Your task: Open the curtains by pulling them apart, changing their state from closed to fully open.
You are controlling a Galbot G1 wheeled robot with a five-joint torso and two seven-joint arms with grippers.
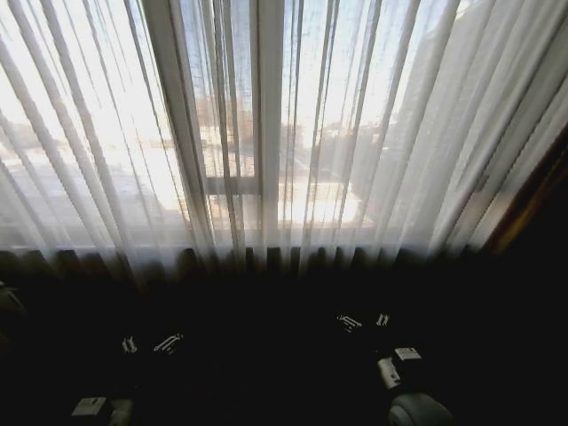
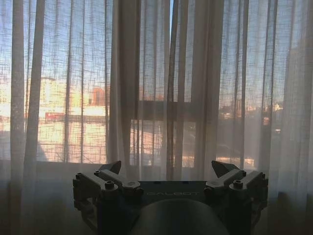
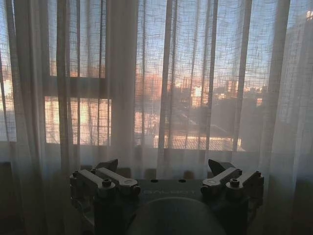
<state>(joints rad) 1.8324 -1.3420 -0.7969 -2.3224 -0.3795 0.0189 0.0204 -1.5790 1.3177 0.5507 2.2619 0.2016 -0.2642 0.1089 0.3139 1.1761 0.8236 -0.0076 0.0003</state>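
The curtains hang shut across the whole window: a left panel and a right panel of sheer white pleated fabric. In the left wrist view the curtains show a thin slit where the two edges meet. Low in the dark in front of the fabric, my left gripper and my right gripper are both apart from it. The left gripper is open with nothing between its fingers. The right gripper is open too, facing the curtains a short way off.
Behind the fabric stands a vertical window frame bar with a crossbar at mid height. A brown wooden edge slants along the right. Below the curtain hem the area is dark. Buildings show outside through the cloth.
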